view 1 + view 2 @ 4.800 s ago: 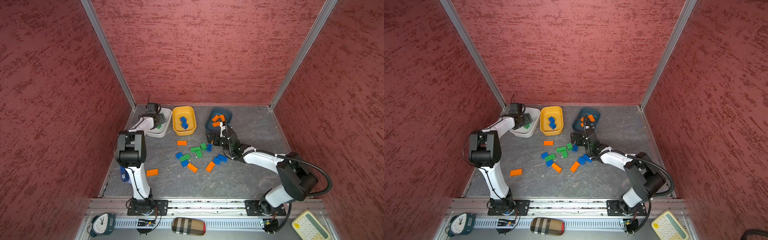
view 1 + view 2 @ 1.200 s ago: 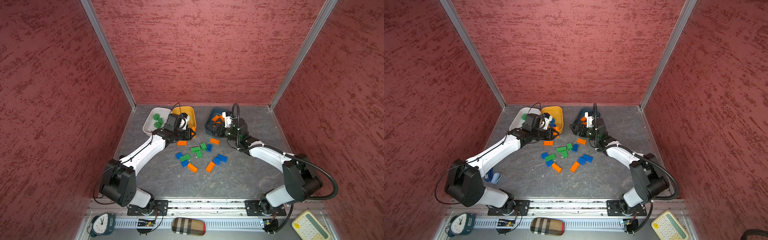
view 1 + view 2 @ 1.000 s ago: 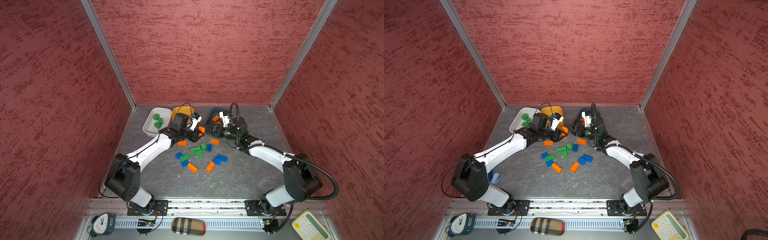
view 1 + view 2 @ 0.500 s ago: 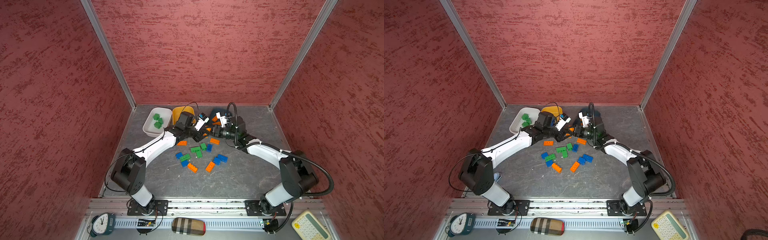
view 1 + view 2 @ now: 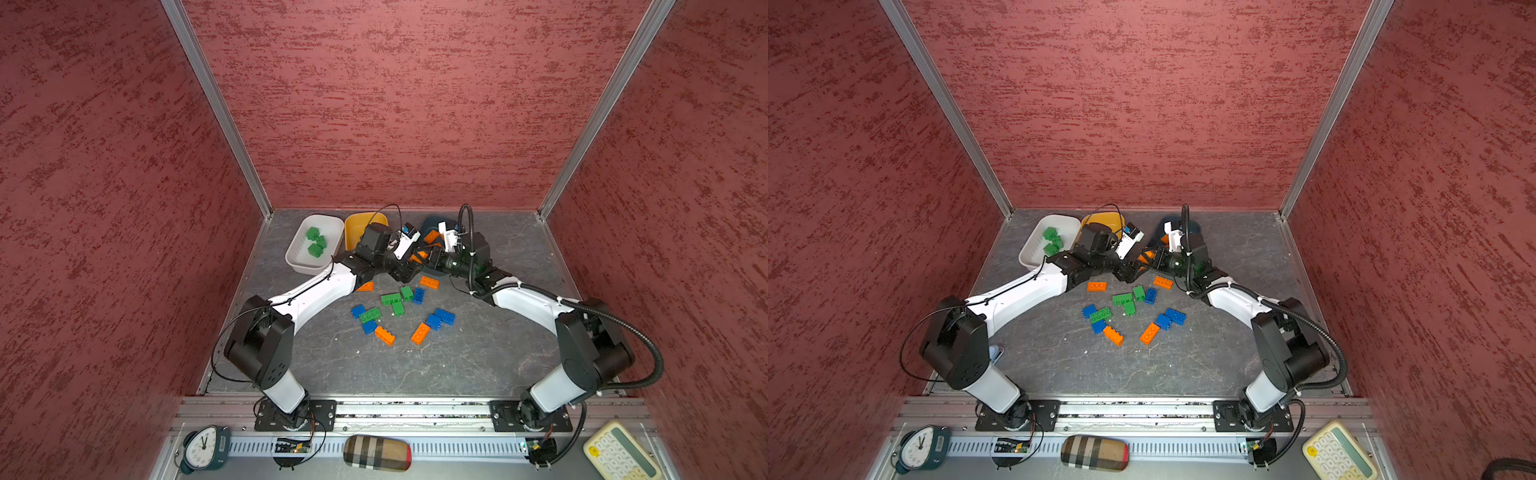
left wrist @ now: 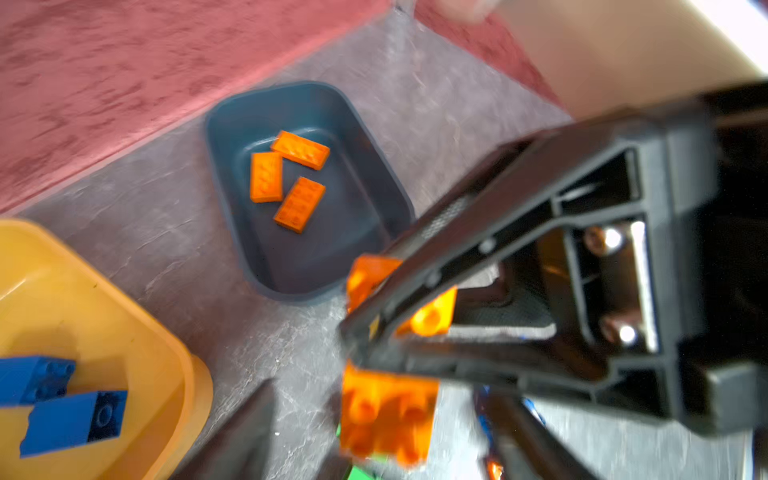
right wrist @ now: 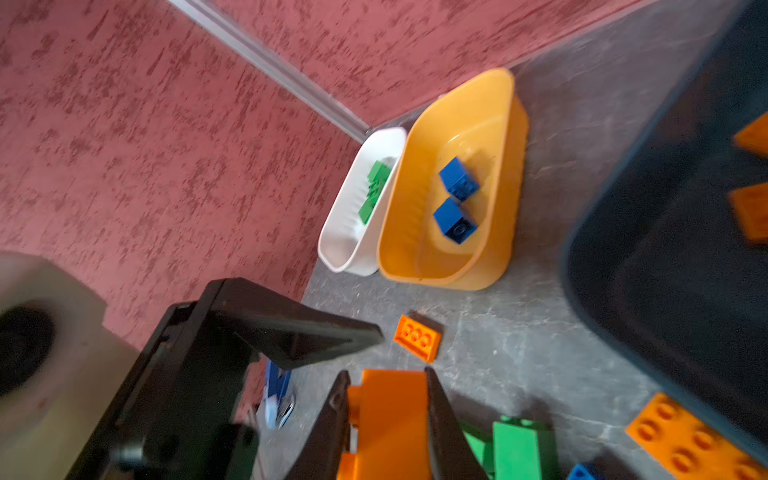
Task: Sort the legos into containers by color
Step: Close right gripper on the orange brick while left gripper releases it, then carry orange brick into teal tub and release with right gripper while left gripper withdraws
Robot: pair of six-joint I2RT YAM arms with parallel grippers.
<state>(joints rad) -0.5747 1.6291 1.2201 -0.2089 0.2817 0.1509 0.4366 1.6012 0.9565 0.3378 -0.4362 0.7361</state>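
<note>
The right gripper (image 7: 386, 374) is clamped on an orange brick (image 7: 390, 424), one finger flat against each long side. It holds the brick off the floor (image 5: 457, 365), just in front of the teal tub (image 6: 228, 208). The left gripper (image 5: 409, 272) meets it nose to nose with its fingers spread wide and nothing gripped. One left finger (image 7: 316, 336) stands just beside the brick and looks clear of it in the right wrist view. In both top views the two arms reach in from the front rail (image 5: 415, 409) and come together at the middle of the back, partly covering the tubs there. The teal tub holds three flat orange bricks (image 6: 286, 178), lying close together. Next to it on the left is the yellow tub (image 7: 498, 124), which holds two blue bricks (image 7: 457, 178). The white tub (image 7: 345, 245) sits tight against the yellow tub's left side, with three green bricks (image 5: 316, 243) in it. Nearer me, about a dozen loose bricks (image 5: 390, 298) in orange, blue and green lie scattered on the floor below the grippers, some touching, none in a tub. In front of the rail sit a clock (image 5: 203, 446), a plaid case (image 5: 377, 453) and a calculator (image 5: 619, 451).
</note>
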